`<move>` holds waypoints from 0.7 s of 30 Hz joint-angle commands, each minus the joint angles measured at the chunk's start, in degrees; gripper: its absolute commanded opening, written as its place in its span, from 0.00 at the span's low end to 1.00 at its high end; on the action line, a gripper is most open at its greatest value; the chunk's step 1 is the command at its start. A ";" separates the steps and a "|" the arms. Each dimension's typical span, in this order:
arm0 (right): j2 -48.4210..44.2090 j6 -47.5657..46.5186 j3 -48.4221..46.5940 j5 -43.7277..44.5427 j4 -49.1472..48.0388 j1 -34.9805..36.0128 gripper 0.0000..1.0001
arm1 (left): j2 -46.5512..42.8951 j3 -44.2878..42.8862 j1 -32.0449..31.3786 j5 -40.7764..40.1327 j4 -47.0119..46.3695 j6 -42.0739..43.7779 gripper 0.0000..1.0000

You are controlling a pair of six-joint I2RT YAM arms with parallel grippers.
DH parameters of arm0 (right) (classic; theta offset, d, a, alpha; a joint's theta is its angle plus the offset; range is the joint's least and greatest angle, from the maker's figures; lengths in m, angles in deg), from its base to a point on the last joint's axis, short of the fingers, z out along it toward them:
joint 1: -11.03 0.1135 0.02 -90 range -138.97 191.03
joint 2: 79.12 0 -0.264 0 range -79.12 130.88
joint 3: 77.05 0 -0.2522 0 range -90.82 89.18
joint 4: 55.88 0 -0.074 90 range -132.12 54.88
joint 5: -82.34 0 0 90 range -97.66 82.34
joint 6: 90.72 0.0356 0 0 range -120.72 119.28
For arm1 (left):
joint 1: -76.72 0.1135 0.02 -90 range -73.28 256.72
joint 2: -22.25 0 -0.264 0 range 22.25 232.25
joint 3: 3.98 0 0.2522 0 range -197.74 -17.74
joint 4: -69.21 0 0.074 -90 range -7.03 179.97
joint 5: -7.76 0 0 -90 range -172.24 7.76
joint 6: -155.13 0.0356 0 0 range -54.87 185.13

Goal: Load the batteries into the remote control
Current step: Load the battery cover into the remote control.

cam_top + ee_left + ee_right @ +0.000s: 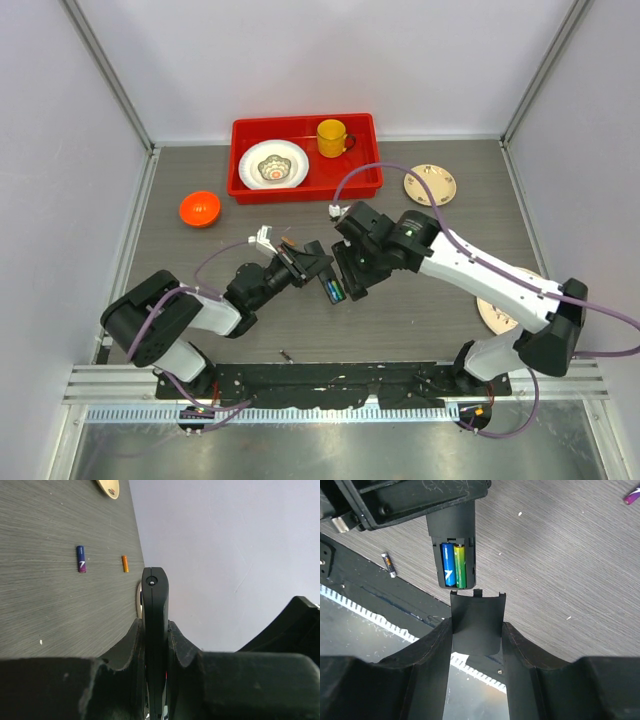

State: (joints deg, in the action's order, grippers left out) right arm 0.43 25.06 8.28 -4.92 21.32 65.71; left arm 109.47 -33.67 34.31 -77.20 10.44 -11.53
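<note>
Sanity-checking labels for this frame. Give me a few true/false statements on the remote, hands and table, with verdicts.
1. The remote has its compartment open, with a loaded blue battery and a loaded green battery inside. True.
2. The right hand is empty. False: it grips the black battery cover, just short of the open compartment.
3. The left hand is shut on the remote. True.
4. The yellow mug stands on the bare table. False: it stands in the red tray.
5. No batteries lie loose. False: a loose blue battery and a loose orange battery lie on the table.
</note>
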 commanded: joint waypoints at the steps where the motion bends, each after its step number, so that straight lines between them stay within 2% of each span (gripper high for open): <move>1: 3.67 -2.05 -4.00 -1.25 1.34 0.61 0.14 | 0.23 -1.74 -0.30 -1.08 -13.16 -1.47 0.00; 9: 8.78 -3.28 -7.51 -1.95 1.16 0.78 0.14 | -0.73 -1.74 -0.30 -0.20 -13.34 -1.74 0.00; 21: 11.59 -3.28 -7.34 -4.24 -0.94 0.78 0.13 | -1.44 -1.57 -0.39 0.15 -13.86 -1.91 0.00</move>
State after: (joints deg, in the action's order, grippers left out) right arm 12.06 22.29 2.51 -7.68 22.17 66.12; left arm 109.63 -33.69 34.20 -77.13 9.46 -12.95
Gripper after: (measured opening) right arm 0.463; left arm 0.183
